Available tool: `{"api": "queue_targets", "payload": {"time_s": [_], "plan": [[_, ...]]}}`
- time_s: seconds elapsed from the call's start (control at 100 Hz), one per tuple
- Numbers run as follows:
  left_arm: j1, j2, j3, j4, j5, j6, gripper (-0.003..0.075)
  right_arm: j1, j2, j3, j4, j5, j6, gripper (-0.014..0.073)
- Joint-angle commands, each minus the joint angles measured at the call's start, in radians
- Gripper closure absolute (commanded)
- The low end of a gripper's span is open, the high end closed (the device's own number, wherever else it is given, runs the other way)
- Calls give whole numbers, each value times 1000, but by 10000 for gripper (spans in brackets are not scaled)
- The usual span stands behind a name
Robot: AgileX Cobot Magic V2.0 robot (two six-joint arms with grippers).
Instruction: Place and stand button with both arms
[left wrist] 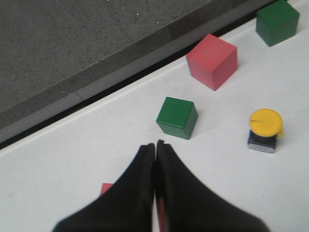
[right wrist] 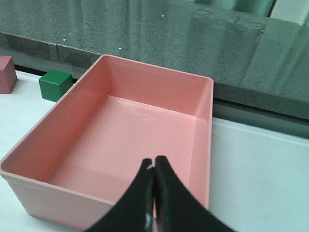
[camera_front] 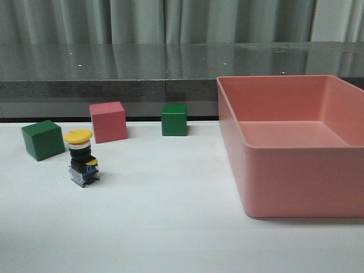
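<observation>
I see the button [camera_front: 82,160] standing upright on the white bench [camera_front: 165,227] at the left of the front frame, yellow cap on top, just in front of a pink cube [camera_front: 108,121] and beside a green cube [camera_front: 42,139]; a second green cube [camera_front: 174,119] sits near the centre, and a large pink bin [camera_front: 296,142] fills the right side. My left claw [left wrist: 155,145] is clenched with nothing between its tips, the button at the right edge of its frame. My right claw [right wrist: 153,162] is likewise clenched, above the bin.
</observation>
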Motion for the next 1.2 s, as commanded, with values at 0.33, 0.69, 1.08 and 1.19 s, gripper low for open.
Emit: {"api": "queue_targets", "payload": {"time_s": [0.33,0.69,1.08,1.19], "plan": [[2,-380,424,-170,-300,-11,740,2,4,-25,6,-83,-4,654],[2,-388,469,-166,-293,-11,740,2,4,-25,6,-83,-4,654],[-11,-393,496,-168,-395,-11,740,2,4,-25,6,-83,-4,654],[-11,-440,567,-168,-548,-14,740,2,4,-25,6,-83,-4,654]]}}
